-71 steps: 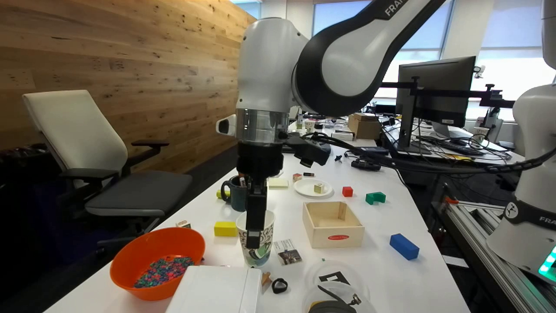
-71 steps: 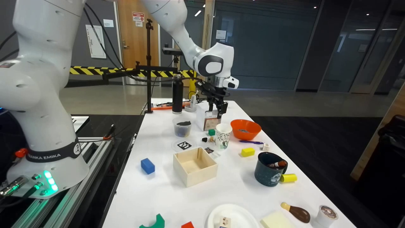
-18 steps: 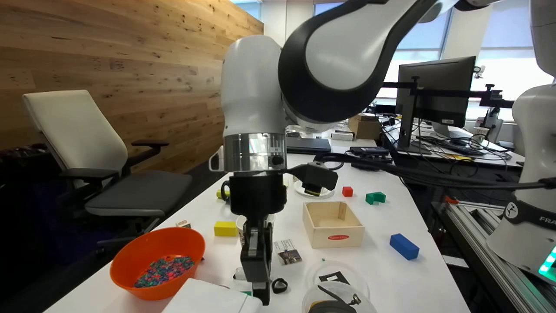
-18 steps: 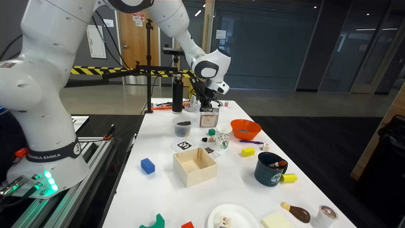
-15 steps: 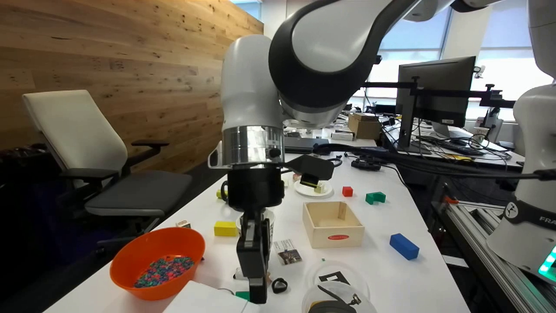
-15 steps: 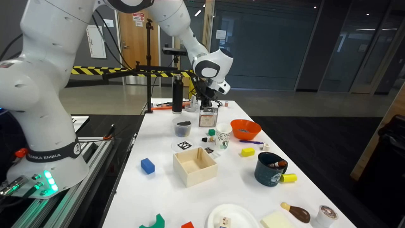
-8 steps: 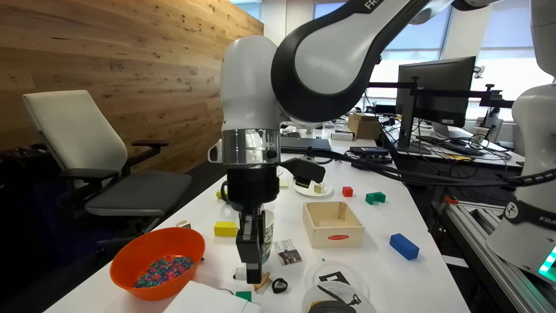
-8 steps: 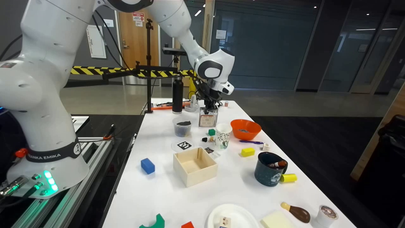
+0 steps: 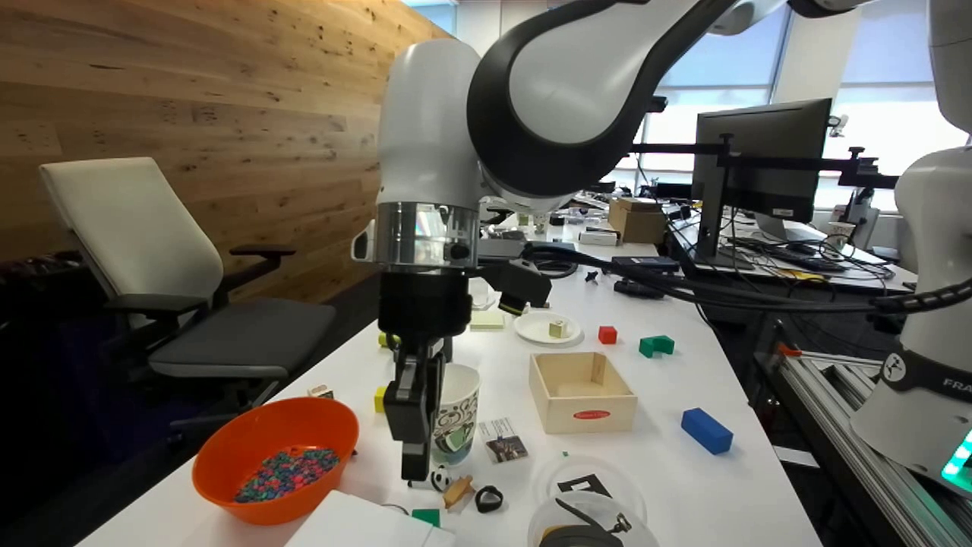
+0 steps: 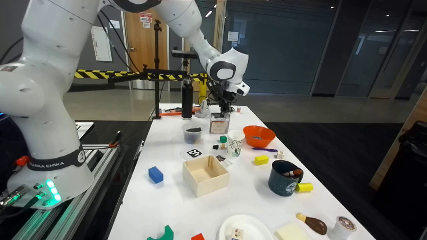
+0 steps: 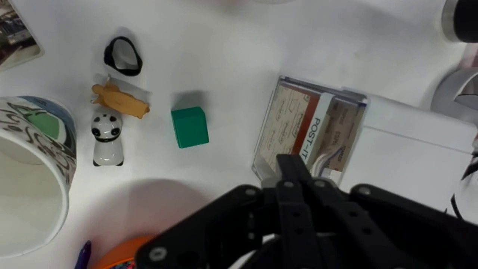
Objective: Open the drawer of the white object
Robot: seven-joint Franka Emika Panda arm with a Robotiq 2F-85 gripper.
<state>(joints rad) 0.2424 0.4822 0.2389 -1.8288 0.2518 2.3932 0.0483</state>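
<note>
White object (image 9: 353, 524): seen nr one end of the white table (image 10: 173, 206), part cropped in an exterior view; prob. turned to send its drawer (image 10: 219, 127) down the table's length on a pull.
Room: office or lab, prob., w/ wood-clad wall (image 9: 213, 114) on one flank, glass partitions (image 10: 283, 56) & hazard tape (image 10: 96, 74) beyond; likely taped to keep passers-by off.
Table: pale, flat, smooth-looking, busy on top; likely strewn on purpose for varied tasks.
Arm (image 9: 577, 83): bent over from beside the table, aiming gripper (image 11: 293, 164) down, prob. to reach the drawer from above.
Wooden box (image 10: 213, 185): mid-table, well apart from white object; prob. parked aside, w/ no role here.
Orange bowl (image 9: 281, 418): near white object, holding coloured bits (image 9: 288, 475); poss. a knock risk in any wide swing.
Gripper: narrow, w/ fingertips together & nothing seen betw.; over one corner of drawer in wrist view, touching or apart unclear. Likely slim for hooking the rim & dragging.
Drawer: see-thru, apparently out from the white body; how far, unclear. Holding a POST-IT strip (image 11: 317, 120). Prob. a job well along.
Paper cup (image 10: 235, 141): upright on the drawer's side of white object; prob. the limit on a long pull.
Green cube (image 11: 190, 127): near the drawer front, not touching; square in the pull path, so likely first nudged.
Panda figurine (image 11: 108, 151): next to cup; prob. mere clutter.
</note>
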